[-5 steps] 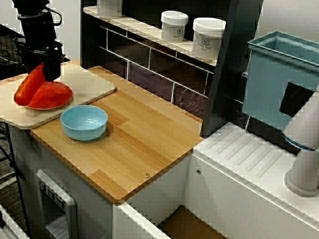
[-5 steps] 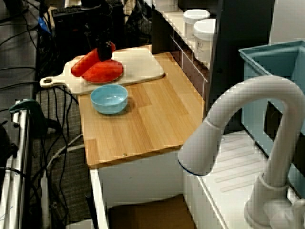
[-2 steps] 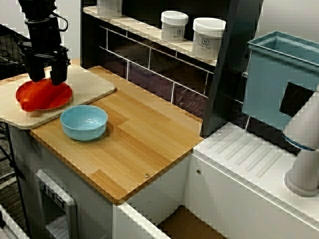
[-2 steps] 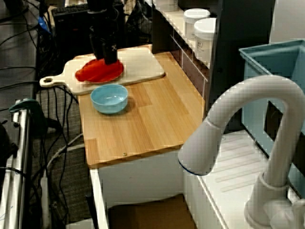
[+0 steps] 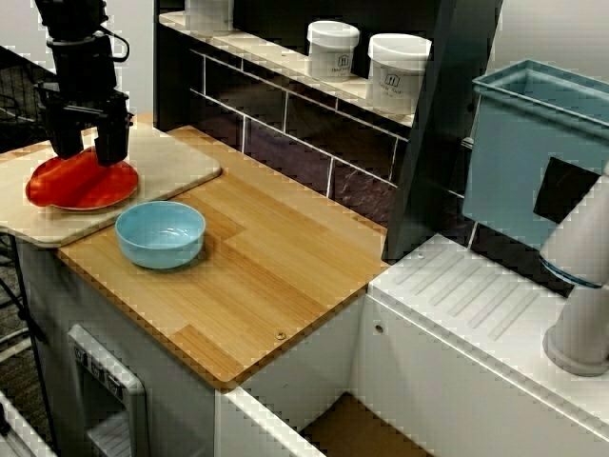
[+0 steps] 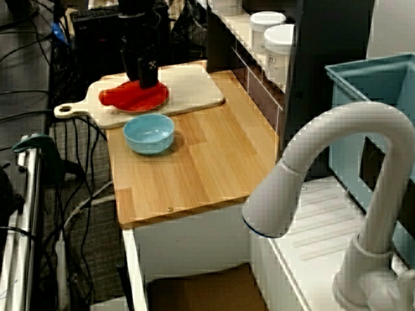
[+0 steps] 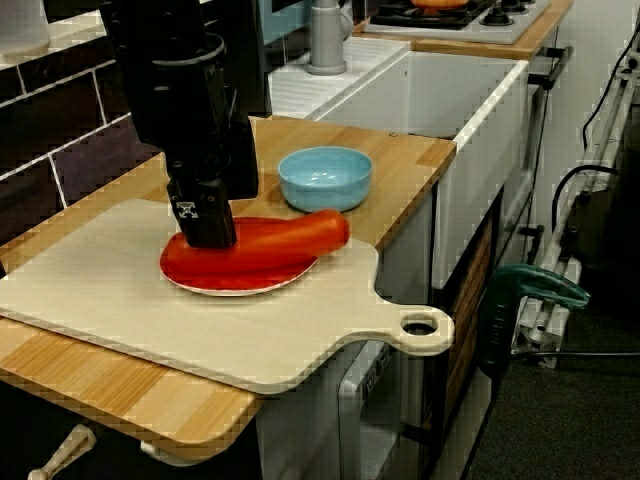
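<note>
A long red vegetable [image 7: 295, 232] lies flat across a red plate [image 7: 235, 280] on the pale cutting board [image 7: 120, 290]. My black gripper [image 5: 88, 148] stands just over the plate with its two fingers spread, so it is open. In the view from the board's end, one fingertip [image 7: 205, 218] is near the vegetable's left end, and I cannot tell whether it touches. The view from over the faucet shows the gripper [image 6: 144, 74] above the same plate [image 6: 136, 98]. The vegetable [image 5: 55, 178] is partly hidden by the fingers.
A light blue bowl [image 5: 160, 233] sits on the wooden counter [image 5: 266, 276] just beside the board. Two white jars [image 5: 333, 48] [image 5: 397, 71] stand on the back shelf. A blue bin [image 5: 533, 152] and a white faucet [image 6: 324, 168] are at the sink end.
A second ago the gripper held the red vegetable tilted up at the plate's edge. Now the vegetable lies flat on the plate and the fingers have spread.
</note>
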`<state>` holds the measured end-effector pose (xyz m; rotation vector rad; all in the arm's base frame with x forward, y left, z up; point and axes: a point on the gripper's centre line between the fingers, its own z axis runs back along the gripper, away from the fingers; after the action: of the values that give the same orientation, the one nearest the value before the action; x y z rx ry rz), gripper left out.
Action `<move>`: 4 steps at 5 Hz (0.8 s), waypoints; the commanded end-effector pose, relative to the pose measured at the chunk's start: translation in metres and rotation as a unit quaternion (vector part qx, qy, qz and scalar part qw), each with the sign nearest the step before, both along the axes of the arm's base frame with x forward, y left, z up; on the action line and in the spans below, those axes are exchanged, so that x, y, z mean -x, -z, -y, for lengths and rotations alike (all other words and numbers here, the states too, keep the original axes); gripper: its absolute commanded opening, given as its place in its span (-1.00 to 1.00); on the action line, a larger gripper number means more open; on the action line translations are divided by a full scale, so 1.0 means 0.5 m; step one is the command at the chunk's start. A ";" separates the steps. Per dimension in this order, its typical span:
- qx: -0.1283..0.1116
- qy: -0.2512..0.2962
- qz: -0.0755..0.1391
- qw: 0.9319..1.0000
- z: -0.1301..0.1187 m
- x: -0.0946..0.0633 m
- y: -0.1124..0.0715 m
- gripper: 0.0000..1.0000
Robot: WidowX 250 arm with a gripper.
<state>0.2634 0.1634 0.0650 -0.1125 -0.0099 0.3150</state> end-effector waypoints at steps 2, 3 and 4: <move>-0.006 0.013 0.034 0.999 -0.013 0.045 -0.057 1.00; -0.018 0.011 0.038 0.999 -0.005 0.064 -0.040 1.00; -0.021 0.006 0.041 0.999 0.001 0.068 -0.029 1.00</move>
<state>0.2251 0.1592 0.0647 -0.1166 -0.0438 0.3049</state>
